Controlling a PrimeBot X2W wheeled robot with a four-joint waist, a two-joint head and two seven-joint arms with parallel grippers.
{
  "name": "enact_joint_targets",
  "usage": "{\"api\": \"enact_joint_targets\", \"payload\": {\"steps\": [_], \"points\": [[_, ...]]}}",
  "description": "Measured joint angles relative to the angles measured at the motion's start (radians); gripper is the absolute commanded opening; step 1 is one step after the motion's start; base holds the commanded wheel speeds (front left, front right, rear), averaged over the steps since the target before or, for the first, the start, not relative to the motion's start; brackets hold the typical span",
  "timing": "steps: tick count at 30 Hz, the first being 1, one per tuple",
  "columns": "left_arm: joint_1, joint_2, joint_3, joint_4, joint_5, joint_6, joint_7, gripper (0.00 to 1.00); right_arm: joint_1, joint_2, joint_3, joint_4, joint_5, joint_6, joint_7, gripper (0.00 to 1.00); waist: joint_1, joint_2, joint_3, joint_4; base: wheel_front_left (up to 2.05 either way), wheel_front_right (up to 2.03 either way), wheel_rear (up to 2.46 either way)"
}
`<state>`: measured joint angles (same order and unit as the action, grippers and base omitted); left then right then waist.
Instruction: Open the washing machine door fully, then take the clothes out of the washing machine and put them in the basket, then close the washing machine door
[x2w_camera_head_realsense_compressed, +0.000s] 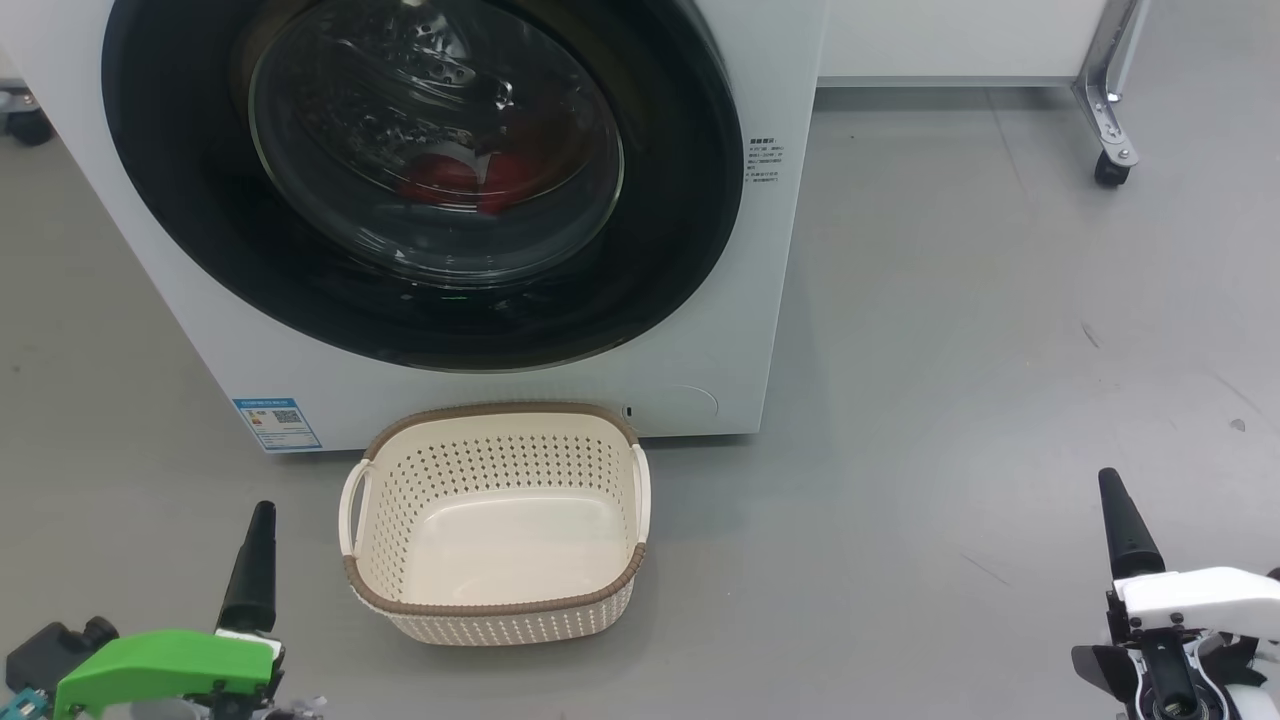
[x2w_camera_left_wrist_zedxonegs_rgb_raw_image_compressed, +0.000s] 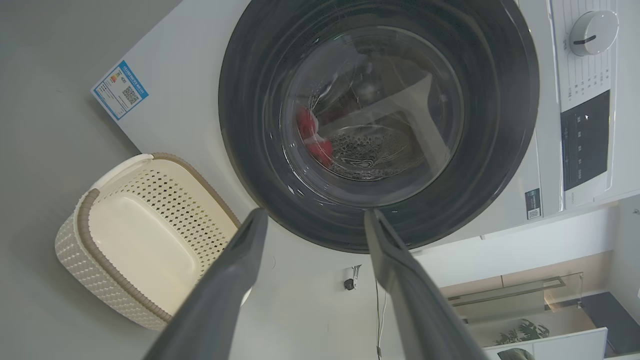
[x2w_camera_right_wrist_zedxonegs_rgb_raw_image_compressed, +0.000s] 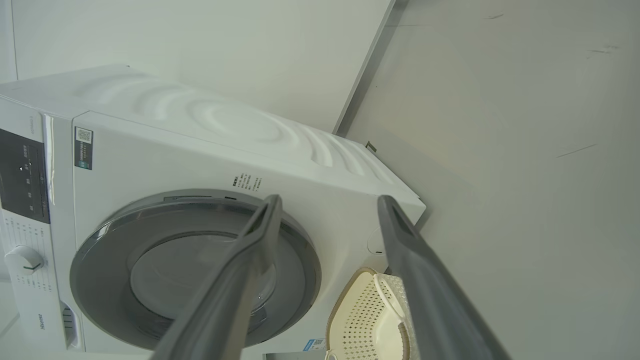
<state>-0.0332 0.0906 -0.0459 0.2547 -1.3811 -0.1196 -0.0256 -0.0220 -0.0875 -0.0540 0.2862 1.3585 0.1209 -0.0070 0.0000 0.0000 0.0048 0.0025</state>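
Lowest in the head view, two dark fingers are pointing upward from the bottom corners. The left gripper is waiting at lower left and the right gripper at lower right. In each wrist view the pair of fingers is standing wide apart and is gripping nothing, which I think suits a start, since no handle has been reached yet.

Between them, at lower centre, the basket is sitting on the grey floor with nothing inside. It is lying just in front of the washing machine, right of the blue label and directly below the door. I suppose it is placed so to keep the carrying way short.

Filling the upper left of the frame, the washing machine door is lying flat against the front, so it seems closed. Behind its glass, near the bottom of the drum, the clothes are showing as a red patch. My judgement is that opening is the first step, and the basket may be standing in the path of the swinging door.
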Motion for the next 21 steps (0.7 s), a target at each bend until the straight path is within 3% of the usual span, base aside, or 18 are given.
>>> {"api": "enact_joint_targets", "payload": {"steps": [7,21], "points": [[-0.014,0.029,-0.044,-0.01,0.13,0.008,-0.021,1.0,-0.012,-0.041,0.055,-0.011,-0.151,-0.001,-0.028,1.0,0.0,0.0,0.0,0.002,0.0,0.0,0.0],[-0.021,0.057,-0.123,-0.021,0.373,0.065,-0.066,1.0,-0.03,-0.089,0.165,-0.016,-0.42,-0.046,-0.073,1.0,0.0,0.0,-0.002,0.004,0.0,0.0,0.0]]}}
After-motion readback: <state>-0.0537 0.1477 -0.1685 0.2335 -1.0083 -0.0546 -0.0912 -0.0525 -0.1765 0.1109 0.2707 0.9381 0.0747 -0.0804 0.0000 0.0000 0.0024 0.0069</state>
